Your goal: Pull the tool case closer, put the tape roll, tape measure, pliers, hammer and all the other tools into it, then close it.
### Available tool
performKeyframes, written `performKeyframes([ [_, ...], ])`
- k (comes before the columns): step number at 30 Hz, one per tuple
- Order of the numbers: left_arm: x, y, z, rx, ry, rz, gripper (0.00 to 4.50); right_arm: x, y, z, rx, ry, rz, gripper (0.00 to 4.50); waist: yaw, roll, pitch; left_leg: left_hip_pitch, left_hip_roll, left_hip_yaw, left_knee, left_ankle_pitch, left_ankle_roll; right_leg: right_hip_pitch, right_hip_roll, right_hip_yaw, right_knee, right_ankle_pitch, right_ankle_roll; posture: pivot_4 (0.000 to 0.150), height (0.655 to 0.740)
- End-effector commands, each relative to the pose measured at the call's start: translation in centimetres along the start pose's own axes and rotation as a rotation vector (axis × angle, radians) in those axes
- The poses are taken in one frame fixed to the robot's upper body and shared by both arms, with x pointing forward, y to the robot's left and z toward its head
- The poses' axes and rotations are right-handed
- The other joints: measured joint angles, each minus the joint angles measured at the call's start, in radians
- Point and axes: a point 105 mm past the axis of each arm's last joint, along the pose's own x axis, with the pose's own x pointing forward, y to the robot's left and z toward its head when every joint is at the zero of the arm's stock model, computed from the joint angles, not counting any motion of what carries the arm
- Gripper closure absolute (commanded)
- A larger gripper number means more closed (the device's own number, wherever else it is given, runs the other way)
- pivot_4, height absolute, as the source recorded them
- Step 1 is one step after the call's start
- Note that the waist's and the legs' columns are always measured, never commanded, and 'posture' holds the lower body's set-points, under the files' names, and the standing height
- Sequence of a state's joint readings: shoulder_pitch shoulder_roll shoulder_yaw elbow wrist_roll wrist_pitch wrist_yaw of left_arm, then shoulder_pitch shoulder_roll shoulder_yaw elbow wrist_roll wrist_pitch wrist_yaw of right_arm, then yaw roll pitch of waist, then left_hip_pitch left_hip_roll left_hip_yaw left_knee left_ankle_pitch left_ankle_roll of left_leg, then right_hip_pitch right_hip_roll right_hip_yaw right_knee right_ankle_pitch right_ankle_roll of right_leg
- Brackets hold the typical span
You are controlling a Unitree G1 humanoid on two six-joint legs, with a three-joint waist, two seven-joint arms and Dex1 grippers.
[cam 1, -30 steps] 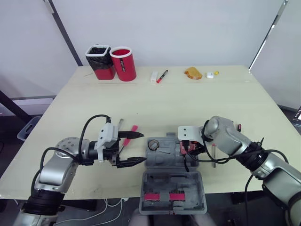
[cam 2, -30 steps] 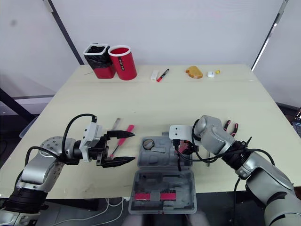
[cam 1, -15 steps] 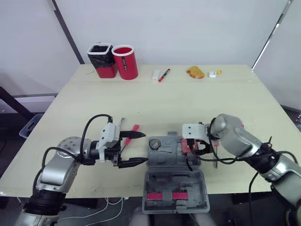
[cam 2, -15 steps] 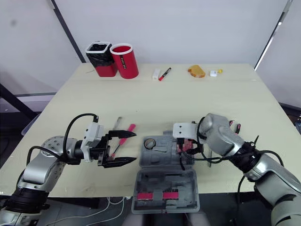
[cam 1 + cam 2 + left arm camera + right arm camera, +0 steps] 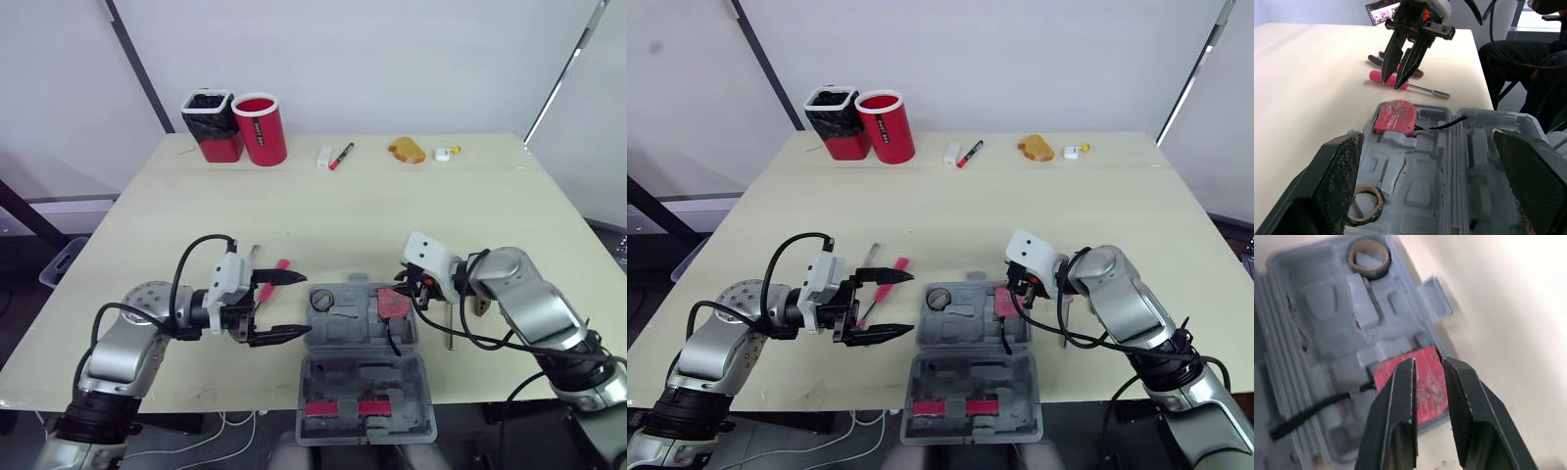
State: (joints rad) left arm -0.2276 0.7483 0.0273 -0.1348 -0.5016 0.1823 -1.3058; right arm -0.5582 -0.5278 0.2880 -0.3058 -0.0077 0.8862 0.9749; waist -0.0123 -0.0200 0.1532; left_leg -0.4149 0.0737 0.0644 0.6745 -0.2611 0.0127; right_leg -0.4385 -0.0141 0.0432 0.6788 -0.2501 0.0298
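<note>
Now the square red tape measure lies in the grey plastic case, near the right claw, which has backed off, slightly parted and empty.

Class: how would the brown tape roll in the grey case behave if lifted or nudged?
The brown tape roll is a hollow ring, so probably light. Lying flat, it likely stays put; on edge it may roll.

Red cup, black-lined bin, marker — table's far edge.
</note>
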Motion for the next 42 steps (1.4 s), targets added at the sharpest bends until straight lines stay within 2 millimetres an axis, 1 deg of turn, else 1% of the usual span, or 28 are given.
performKeyframes([
  [1, 0.0, 0.1, 0.7, 0.032, -0.01, -0.012, 0.0, -0.8, -0.3, 1.4, -0.029, -0.168, -0.064, 3.26, 0.0, 0.0, 0.0, 0.0, 0.0, 0.0, 0.0, 0.0, 0.0, 0.0, 0.0, 0.0, 0.0, 0.0, 0.0, 0.15, 0.74],
  [3, 0.1, 0.1, 0.6, 0.032, -0.008, -0.014, 0.0, -0.6, -0.1, 0.7, -0.033, -0.255, -0.089, 3.26, 0.001, -0.001, -0.001, 0.0, 0.0, 0.0, 0.0, 0.0, 0.0, 0.0, 0.0, 0.0, -0.001, 0.0, 0.0, 0.15, 0.74],
  [5, 0.2, 0.1, 0.6, 0.032, -0.01, -0.016, 0.0, -0.2, 0.2, -0.7, 0.013, -0.293, -0.099, 3.26, 0.001, -0.001, -0.001, 0.0, 0.0, -0.001, 0.0, 0.0, 0.0, 0.001, 0.0, -0.001, -0.001, 0.0, 0.0, 0.15, 0.74],
  [8, 0.3, 0.1, 0.6, 0.031, -0.014, -0.018, 0.0, 0.2, 0.4, -2.1, 0.075, -0.365, -0.089, 3.26, -0.001, -0.001, -0.001, 0.0, 0.0, 0.0, 0.0, 0.0, 0.0, 0.001, 0.0, 0.0, -0.001, 0.0, 0.0, 0.15, 0.74],
  [10, 0.4, 0.1, 0.7, 0.029, -0.016, -0.019, 0.0, 0.2, 0.3, -2.5, 0.183, -0.444, -0.068, 3.26, -0.003, -0.001, -0.001, 0.001, 0.0, 0.0, 0.0, 0.0, 0.0, 0.001, 0.0, 0.0, 0.0, 0.0, 0.0, 0.15, 0.74],
  [12, 0.3, 0.1, 0.7, 0.029, -0.016, -0.019, 0.0, 0.4, -0.1, -2.9, 0.19, -0.476, -0.09, 3.26, -0.003, -0.001, 0.0, 0.001, 0.0, 0.0, 0.0, 0.0, 0.0, 0.001, 0.001, 0.0, 0.0, 0.0, 0.0, 0.15, 0.74],
  [15, 0.2, 0.2, 0.7, 0.03, -0.014, -0.016, 0.0, 1.2, 0.0, -4.0, 0.159, -0.459, -0.096, 3.26, -0.002, -0.001, 0.0, 0.001, 0.0, -0.001, 0.0, 0.0, 0.0, 0.001, 0.001, 0.0, 0.0, 0.0, 0.0, 0.15, 0.74],
  [20, 0.2, 0.2, 0.8, 0.031, -0.016, -0.011, 0.0, 2.3, 0.5, -5.5, 0.181, -0.456, -0.086, 3.26, -0.002, -0.001, 0.0, 0.001, 0.0, 0.0, 0.0, 0.0, 0.0, 0.001, 0.001, 0.0, 0.0, 0.0, 0.0, 0.15, 0.74],
  [24, 0.1, 0.2, 0.8, 0.03, -0.013, -0.005, 0.0, 3.5, 0.9, -8.3, 0.221, -0.39, -0.095, 3.26, -0.002, -0.001, -0.001, 0.001, 0.0, 0.0, 0.0, 0.0, 0.0, 0.001, 0.0, 0.0, 0.0, 0.0, 0.0, 0.15, 0.74],
  [26, 0.1, 0.2, 0.8, 0.031, -0.012, -0.003, 0.0, 4.1, 1.6, -9.9, 0.243, -0.346, -0.077, 3.26, -0.001, -0.001, -0.001, 0.002, 0.0, 0.0, 0.0, 0.0, 0.0, 0.002, 0.0, 0.0, 0.0, 0.0, 0.0, 0.15, 0.74],
  [28, 0.2, 0.3, 0.8, 0.033, -0.012, -0.001, 0.0, 5.0, 2.7, -12.0, 0.253, -0.271, -0.037, 3.26, -0.002, -0.002, -0.001, 0.004, 0.0, 0.0, 0.0, 0.0, 0.0, 0.004, 0.0, 0.0, 0.0, 0.0, 0.0, 0.15, 0.74],
  [30, 0.2, 0.3, 0.8, 0.033, -0.012, 0.0, 0.0, 5.5, 3.3, -13.3, 0.267, -0.208, -0.011, 3.26, -0.002, -0.004, -0.002, 0.008, 0.0, 0.0, 0.0, 0.0, 0.0, 0.009, 0.0, 0.0, -0.001, 0.0, 0.0, 0.15, 0.74],
  [31, 0.2, 0.3, 0.8, 0.033, -0.011, 0.0, 0.0, 5.7, 3.5, -13.6, 0.272, -0.194, -0.006, 3.26, -0.004, -0.005, -0.003, 0.013, 0.0, 0.001, -0.001, 0.0, 0.0, 0.013, 0.0, 0.001, -0.001, 0.0, 0.0, 0.15, 0.74],
  [32, 0.2, 0.3, 0.8, 0.033, -0.011, 0.0, 0.0, 5.8, 3.5, -13.8, 0.286, -0.184, -0.002, 3.26, -0.004, -0.006, -0.003, 0.022, 0.0, 0.001, -0.003, 0.0, 0.0, 0.021, 0.0, 0.001, -0.002, -0.001, 0.0, 0.15, 0.74],
  [34, 0.2, 0.3, 0.8, 0.037, -0.006, 0.001, 0.0, 6.1, 3.2, -14.0, 0.339, -0.164, -0.005, 3.26, -0.004, -0.008, -0.006, 0.031, 0.0, 0.002, -0.005, 0.0, 0.0, 0.029, 0.0, 0.002, -0.003, -0.002, -0.003, 0.15, 0.74],
  [35, 0.1, 0.3, 0.8, 0.039, -0.004, 0.002, 0.0, 6.1, 3.1, -14.0, 0.356, -0.157, -0.005, 3.26, -0.004, -0.01, -0.007, 0.034, 0.0, 0.003, -0.006, 0.0, 0.0, 0.03, 0.0, 0.003, -0.002, -0.002, -0.003, 0.15, 0.74],
  [38, 0.1, 0.4, 0.9, 0.048, -0.003, 0.021, 0.0, 5.5, 2.0, -12.3, 0.323, -0.213, -0.041, 3.26, -0.003, -0.013, -0.01, 0.035, 0.001, 0.003, -0.006, 0.0, 0.0, 0.03, 0.0, 0.003, -0.001, -0.002, -0.003, 0.15, 0.74],
  [42, -0.2, 0.6, 1.0, 0.044, -0.021, 0.061, 0.0, 4.0, 1.0, -10.3, 0.254, -0.27, -0.079, 3.26, 0.0, -0.012, -0.009, 0.032, 0.0, 0.005, -0.006, 0.0, 0.0, 0.029, -0.001, 0.004, -0.002, -0.002, -0.002, 0.15, 0.74],
])
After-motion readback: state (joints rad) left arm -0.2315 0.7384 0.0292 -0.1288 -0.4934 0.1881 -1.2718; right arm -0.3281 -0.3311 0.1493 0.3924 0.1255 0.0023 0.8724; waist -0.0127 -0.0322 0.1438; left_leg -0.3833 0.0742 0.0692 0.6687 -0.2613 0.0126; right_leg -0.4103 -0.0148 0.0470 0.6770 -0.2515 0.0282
